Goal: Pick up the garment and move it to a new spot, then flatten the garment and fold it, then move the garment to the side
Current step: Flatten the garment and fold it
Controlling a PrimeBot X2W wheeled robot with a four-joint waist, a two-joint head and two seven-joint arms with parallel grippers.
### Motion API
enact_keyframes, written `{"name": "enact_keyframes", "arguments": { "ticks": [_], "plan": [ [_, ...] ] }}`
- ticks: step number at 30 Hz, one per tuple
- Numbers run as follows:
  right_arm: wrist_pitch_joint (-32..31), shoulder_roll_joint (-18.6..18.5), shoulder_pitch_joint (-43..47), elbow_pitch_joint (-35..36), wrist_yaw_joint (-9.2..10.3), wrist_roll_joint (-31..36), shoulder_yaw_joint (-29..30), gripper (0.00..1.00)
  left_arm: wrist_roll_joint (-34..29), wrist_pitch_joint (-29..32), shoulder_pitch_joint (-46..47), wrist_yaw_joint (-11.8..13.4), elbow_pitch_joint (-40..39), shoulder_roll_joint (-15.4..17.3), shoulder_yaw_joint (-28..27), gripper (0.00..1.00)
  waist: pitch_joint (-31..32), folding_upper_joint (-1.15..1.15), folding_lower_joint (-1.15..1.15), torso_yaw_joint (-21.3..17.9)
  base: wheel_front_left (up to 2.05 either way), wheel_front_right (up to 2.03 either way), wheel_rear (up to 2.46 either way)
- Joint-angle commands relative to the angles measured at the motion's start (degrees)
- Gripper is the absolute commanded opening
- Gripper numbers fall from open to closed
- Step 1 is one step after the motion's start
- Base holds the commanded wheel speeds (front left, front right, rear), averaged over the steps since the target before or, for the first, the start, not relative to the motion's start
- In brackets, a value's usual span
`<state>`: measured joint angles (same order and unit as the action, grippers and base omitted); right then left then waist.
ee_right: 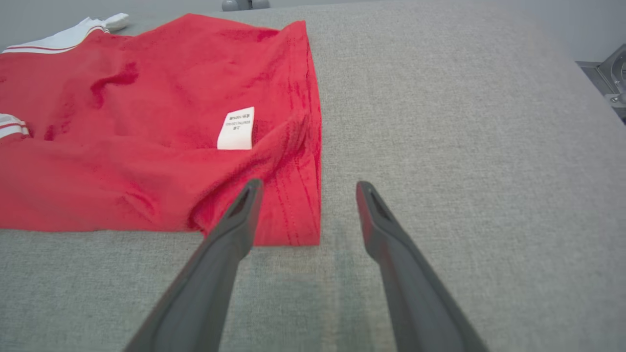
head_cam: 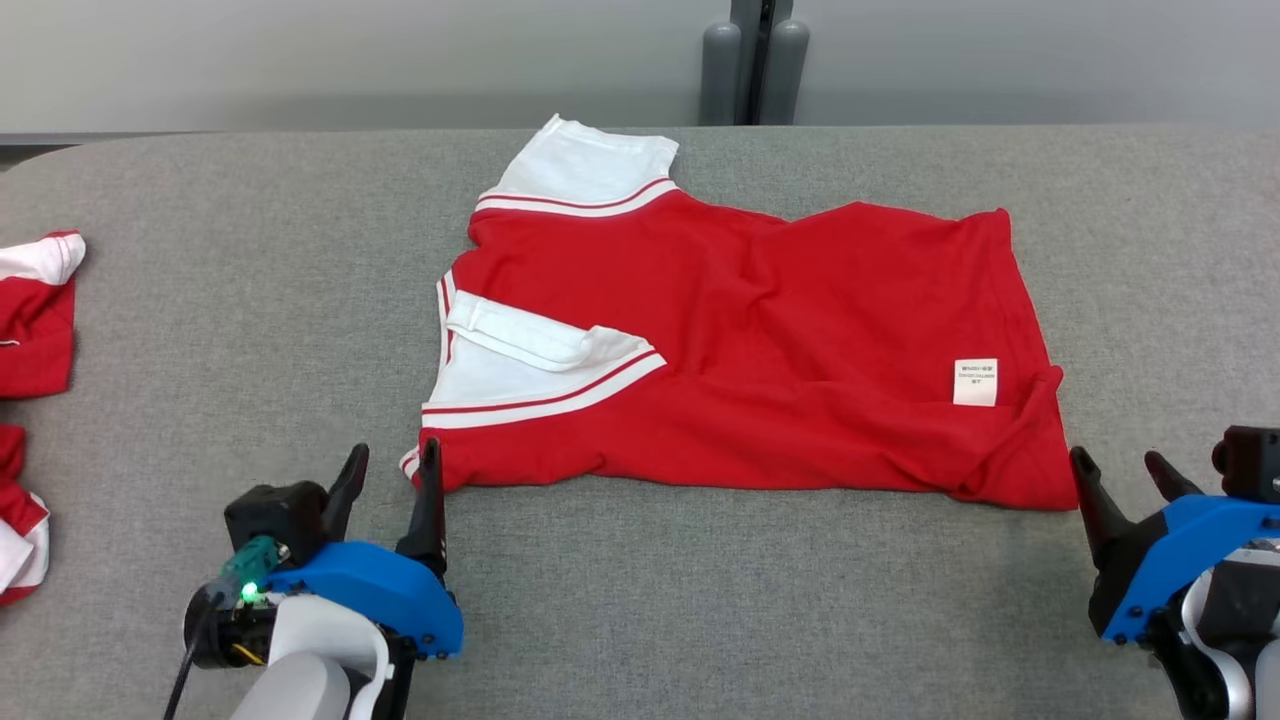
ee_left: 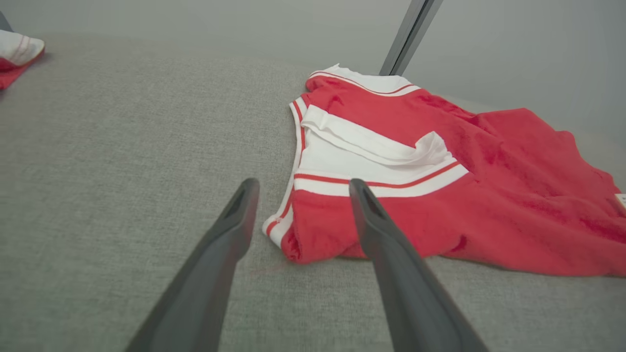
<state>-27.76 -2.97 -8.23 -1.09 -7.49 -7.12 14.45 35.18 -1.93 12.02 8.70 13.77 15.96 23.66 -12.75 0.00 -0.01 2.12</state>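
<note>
The garment (head_cam: 760, 350) is a red shirt with white, red-striped sleeves, lying folded on the grey table with a white label near its right end. My left gripper (head_cam: 392, 455) stands open at its near left corner (ee_left: 288, 239), which lies between the fingers and below their tips in the left wrist view. At the near right corner (ee_right: 293, 220) my right gripper (head_cam: 1120, 470) is open too, holding nothing. In its wrist view, the right gripper (ee_right: 308, 188) has the left finger (ee_right: 234, 230) over the red hem.
More red and white clothing (head_cam: 30, 320) lies at the table's (head_cam: 250, 300) left edge. A grey post (head_cam: 755, 60) stands behind the far edge. Bare grey cloth surface stretches in front of and to the right of the shirt.
</note>
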Motion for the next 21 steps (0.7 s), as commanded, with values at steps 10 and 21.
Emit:
{"name": "enact_keyframes", "arguments": {
  "ticks": [10, 21],
  "plan": [
    [0.0, 0.0, -3.5, -8.4, -0.02, 0.3, 0.3, 1.0, -4.6, 3.3, 5.0, 3.5, 6.6, -0.8, 3.7, 1.0, -0.3, 0.0, 0.01, -0.1, 0.0, 0.0, 0.0],
    [2.9, 0.0, -10.4, -19.5, -0.01, 1.8, -2.3, 1.0, -3.9, 6.7, 8.7, 3.5, 14.6, -2.3, 4.4, 1.0, -2.3, 0.0, 0.01, -0.9, 0.0, 0.0, 0.0]
  ]
}}
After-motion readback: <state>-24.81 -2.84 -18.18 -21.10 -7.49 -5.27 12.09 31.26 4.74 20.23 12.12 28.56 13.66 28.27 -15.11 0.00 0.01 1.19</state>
